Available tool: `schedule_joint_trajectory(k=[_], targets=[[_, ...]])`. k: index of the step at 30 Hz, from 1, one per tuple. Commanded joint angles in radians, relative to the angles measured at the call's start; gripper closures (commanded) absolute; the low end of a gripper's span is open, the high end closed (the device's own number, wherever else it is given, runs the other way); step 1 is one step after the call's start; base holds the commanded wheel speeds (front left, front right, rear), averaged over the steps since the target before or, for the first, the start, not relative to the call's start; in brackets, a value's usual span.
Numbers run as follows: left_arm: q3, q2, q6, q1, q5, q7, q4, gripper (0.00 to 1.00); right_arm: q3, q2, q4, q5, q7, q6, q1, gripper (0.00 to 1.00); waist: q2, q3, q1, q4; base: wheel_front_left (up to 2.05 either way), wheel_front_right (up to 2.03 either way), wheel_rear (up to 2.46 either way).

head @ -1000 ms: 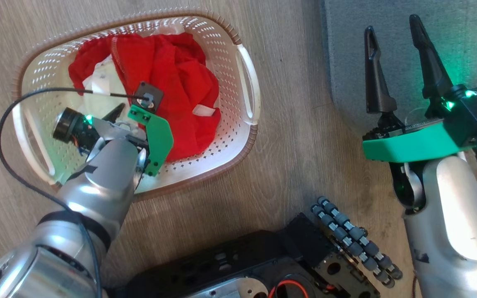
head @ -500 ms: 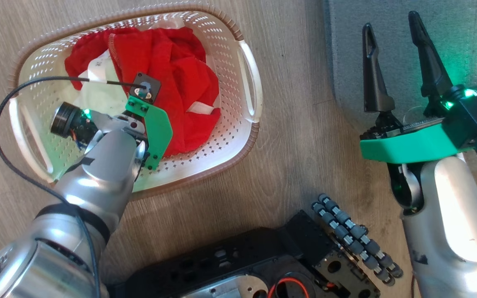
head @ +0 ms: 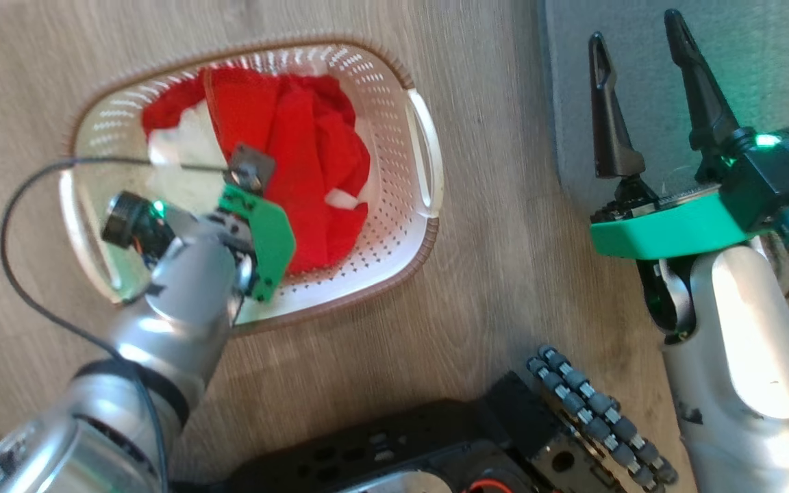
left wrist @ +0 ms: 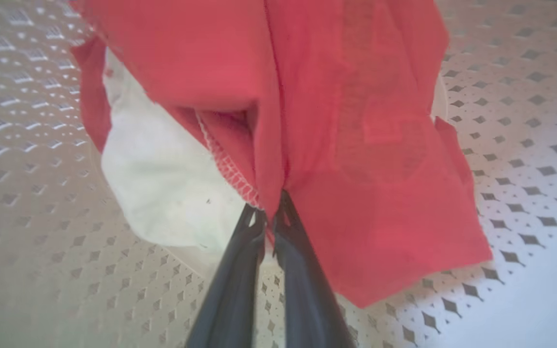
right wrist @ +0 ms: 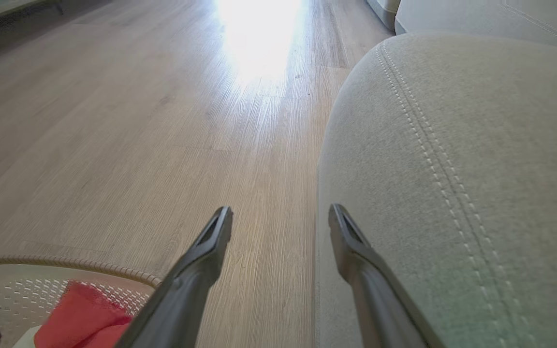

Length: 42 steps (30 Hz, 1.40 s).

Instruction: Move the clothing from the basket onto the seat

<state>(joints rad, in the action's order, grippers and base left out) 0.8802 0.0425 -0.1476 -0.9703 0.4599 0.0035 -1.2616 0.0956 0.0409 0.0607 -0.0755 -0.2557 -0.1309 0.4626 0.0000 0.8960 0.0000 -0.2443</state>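
Down inside the basket (head: 394, 233), left pincer (left wrist: 271, 212) shut tight on a fold of the clothing (left wrist: 356, 145), both fingers pressed together with red cloth pinched between the tips. Hanging from that grip: bunched red fabric with a white panel beside it, lower edges close to or touching the basket's perforated bottom; cannot tell which. From the head camera: the whole red and white heap within the basket's rim, none of it over the edge.

Right of the basket, across a strip of wooden floor (head: 504, 274), right pincer (head: 634, 34) wide open and holding nothing, fingers pointing over the near edge of the seat (head: 744, 55). Nothing red on the visible part of the seat.

Progress, as a judgement: early. Done: grasp on one garment, or perhaps both bundled together; cannot tell. Left to do: lifting clear of the basket's wall, carrying rightward from the basket to the seat, releasing there. Then, probably, back to the basket for any remainder.
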Motion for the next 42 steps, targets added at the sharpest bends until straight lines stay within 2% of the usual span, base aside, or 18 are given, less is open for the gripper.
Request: schedule_joint_trajectory(k=[1, 8, 14, 22, 32, 37, 42], targets=[[0.009, 0.008, -0.007, 0.04, -0.007, -0.017, 0.018, 1.0, 0.006, 0.01, -0.018, 0.01, -0.006, 0.0, -0.033, 0.0, 0.0, -0.048, 0.0, 0.024, 0.0, 0.0, 0.0], [0.058, 0.008, -0.025, 0.123, 0.036, -0.094, 0.062, 1.0, 0.001, 0.024, 0.029, 0.024, -0.006, 0.0, -0.05, 0.0, 0.0, -0.196, 0.0, 0.065, 0.0, 0.0, 0.0], [0.067, 0.008, -0.048, 0.205, 0.103, -0.221, 0.092, 1.0, 0.006, 0.026, 0.076, 0.02, -0.006, 0.0, -0.081, 0.0, 0.0, -0.379, 0.0, 0.089, 0.0, 0.0, 0.0], [0.036, 0.008, -0.071, 0.265, 0.145, -0.264, 0.167, 1.0, 0.001, 0.03, 0.116, 0.011, -0.006, 0.0, -0.141, 0.0, 0.0, -0.547, 0.0, 0.118, 0.0, 0.0, 0.0], [-0.157, 0.067, -0.132, 0.406, 0.002, -0.265, 0.502, 1.0, -0.005, 0.03, 0.148, 0.008, -0.006, 0.0, -0.24, 0.0, 0.0, -0.729, 0.0, 0.159, 0.0, 0.0, 0.0], [-0.31, 0.093, -0.167, 0.497, -0.1, -0.265, 0.744, 1.0, 0.005, 0.027, 0.157, 0.005, -0.006, 0.0, -0.275, 0.0, 0.0, -0.792, 0.0, 0.157, 0.0, 0.0, 0.0], [-0.45, 0.092, -0.165, 0.596, -0.194, -0.265, 0.967, 1.0, 0.016, 0.023, 0.164, 0.001, -0.006, 0.0, -0.304, 0.0, 0.0, -0.841, 0.0, 0.154, 0.0, 0.0, 0.0]])
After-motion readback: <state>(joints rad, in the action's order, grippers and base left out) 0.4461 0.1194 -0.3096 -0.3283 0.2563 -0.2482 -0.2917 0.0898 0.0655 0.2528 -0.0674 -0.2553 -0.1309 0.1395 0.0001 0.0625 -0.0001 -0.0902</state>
